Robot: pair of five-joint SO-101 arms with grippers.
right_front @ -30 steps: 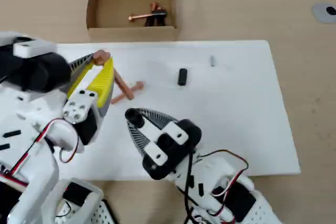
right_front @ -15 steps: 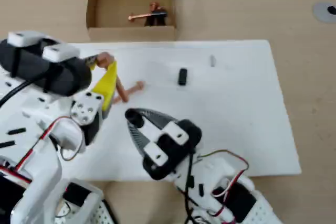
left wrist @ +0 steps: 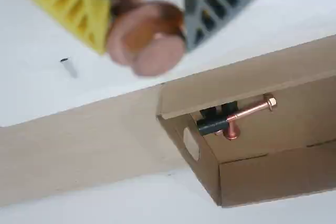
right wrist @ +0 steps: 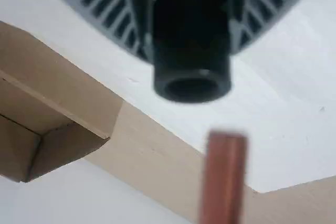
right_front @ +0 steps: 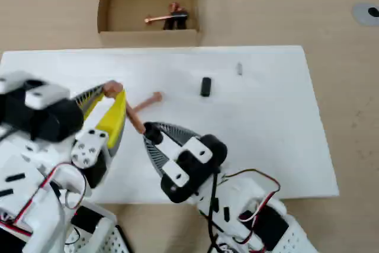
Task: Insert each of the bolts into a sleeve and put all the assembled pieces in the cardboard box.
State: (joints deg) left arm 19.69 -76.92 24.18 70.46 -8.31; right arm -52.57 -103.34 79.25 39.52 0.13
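My left gripper (right_front: 112, 90), with one yellow and one grey finger, is shut on the head of a copper bolt (right_front: 131, 114) (left wrist: 148, 37). The bolt's shaft slants toward my right gripper (right_front: 151, 133). That grey gripper is shut on a black sleeve (right wrist: 191, 43), whose open end faces the bolt's tip (right wrist: 223, 177) a short way off. A second copper bolt (right_front: 146, 103) and a second black sleeve (right_front: 205, 86) lie loose on the white mat (right_front: 266, 128). The cardboard box (right_front: 109, 10) (left wrist: 252, 179) at the far edge holds assembled pieces (right_front: 170, 18) (left wrist: 233, 121).
A small grey pin (right_front: 239, 69) (left wrist: 67, 67) lies on the mat near its far edge. The mat's right edge is bare. A round grey cap (right_front: 367, 13) is set in the wooden table at the far right.
My left gripper has carried the bolt down from near the mat's far-left edge toward the right gripper, so the shaft's tip now nears the sleeve. The right arm stayed still.
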